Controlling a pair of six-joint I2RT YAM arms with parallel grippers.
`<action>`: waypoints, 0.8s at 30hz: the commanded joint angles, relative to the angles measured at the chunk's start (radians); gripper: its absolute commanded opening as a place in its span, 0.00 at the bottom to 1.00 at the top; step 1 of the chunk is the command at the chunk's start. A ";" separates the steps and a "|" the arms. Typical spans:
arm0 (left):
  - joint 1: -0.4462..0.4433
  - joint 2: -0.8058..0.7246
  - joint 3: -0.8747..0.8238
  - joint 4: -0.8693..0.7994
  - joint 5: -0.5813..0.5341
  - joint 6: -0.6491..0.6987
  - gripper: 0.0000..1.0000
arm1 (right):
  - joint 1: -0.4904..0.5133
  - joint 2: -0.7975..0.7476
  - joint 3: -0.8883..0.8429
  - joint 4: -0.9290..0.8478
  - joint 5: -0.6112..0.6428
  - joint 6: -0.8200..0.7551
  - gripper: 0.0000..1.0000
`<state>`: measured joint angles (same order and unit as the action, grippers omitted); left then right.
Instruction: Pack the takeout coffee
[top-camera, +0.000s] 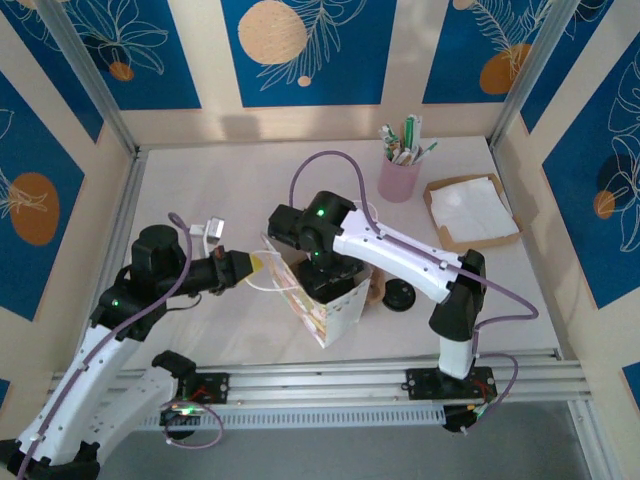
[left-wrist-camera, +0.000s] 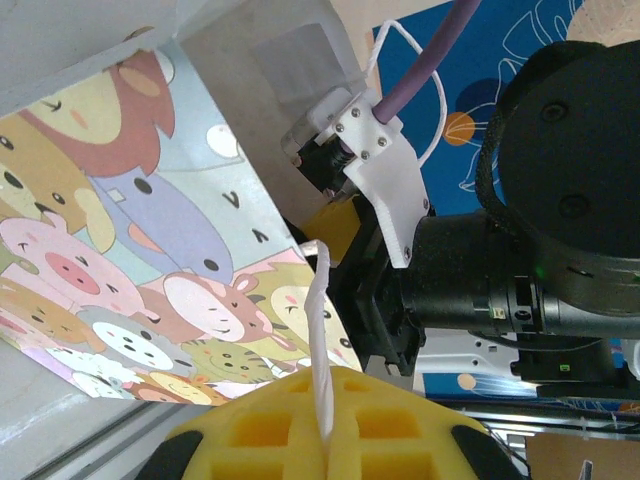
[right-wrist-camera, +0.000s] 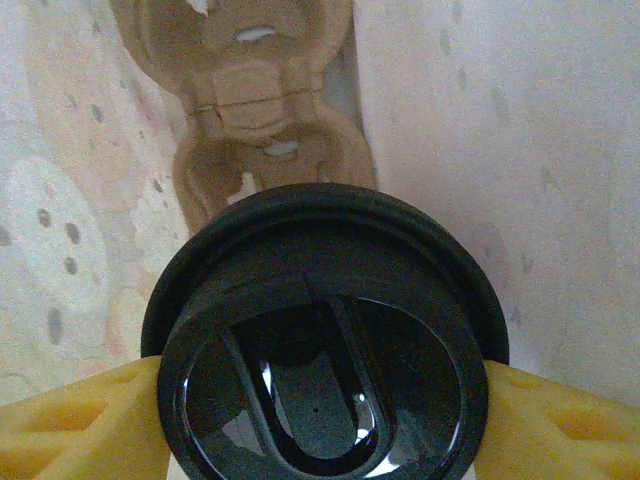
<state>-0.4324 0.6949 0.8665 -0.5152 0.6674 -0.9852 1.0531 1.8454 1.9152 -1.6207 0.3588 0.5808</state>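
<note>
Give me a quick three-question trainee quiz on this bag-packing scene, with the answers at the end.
1. True or false: the left gripper is shut on the white handle of the paper bag.
2. What does the right gripper hold? A) a pink pen cup B) the takeout coffee C) a napkin
3. Fill in: the loose black lid lies on the table, on the bag's ____ side.
Key: 1 true; 2 B; 3 right.
</note>
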 joint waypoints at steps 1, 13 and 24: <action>-0.010 -0.009 -0.016 -0.009 -0.011 0.031 0.00 | 0.000 -0.011 -0.014 -0.122 -0.009 -0.003 0.69; -0.011 0.013 -0.032 0.006 -0.012 0.036 0.00 | 0.041 -0.009 -0.043 -0.067 -0.038 -0.022 0.69; -0.011 0.017 -0.034 0.003 -0.018 0.041 0.00 | 0.028 -0.024 -0.112 -0.023 -0.053 -0.030 0.69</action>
<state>-0.4328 0.7166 0.8383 -0.5156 0.6598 -0.9665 1.0859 1.8446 1.8160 -1.6161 0.3367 0.5613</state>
